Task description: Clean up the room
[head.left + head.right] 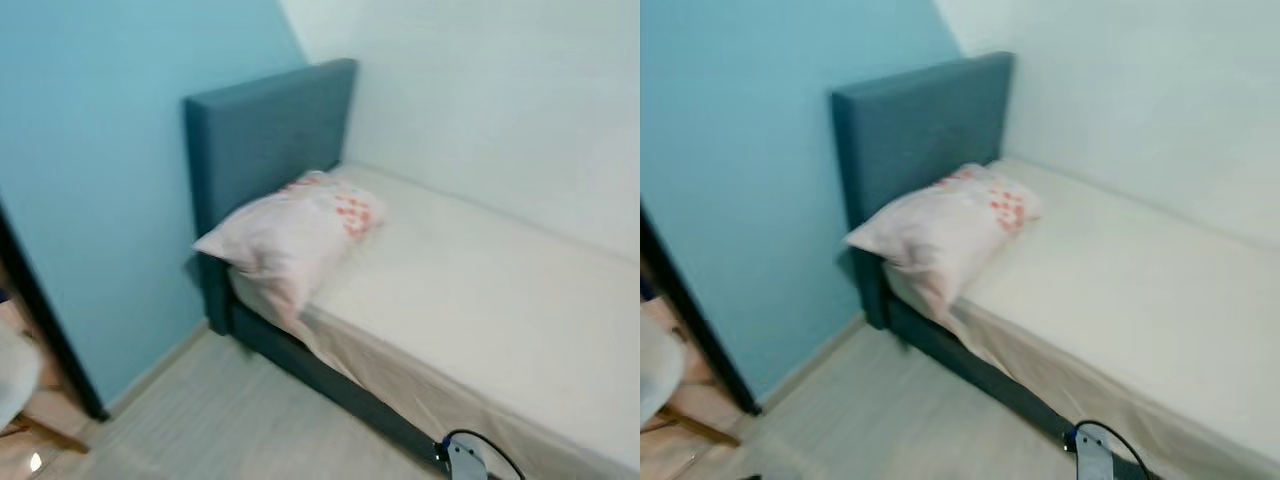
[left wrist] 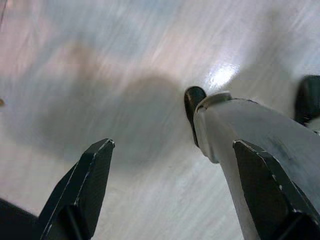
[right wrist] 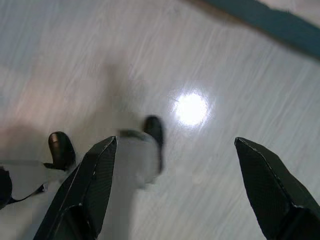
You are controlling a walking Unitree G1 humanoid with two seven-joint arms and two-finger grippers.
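- The left gripper is seen spread wide, with nothing held between its black fingers. It hangs over the pale floor.
- The right gripper is also spread wide and nothing is held. It hangs over the same shiny floor, where a bright spot of light is seen.
- The robot's grey legs and black feet are seen below the grippers in the wrist views.
- In the eye views a bed is seen in the corner of the room, against the white wall.
- A pink pillow lies at the head end of the bed, sticking out over the side edge, by the blue headboard.
- A blue wall is seen beside the bed.
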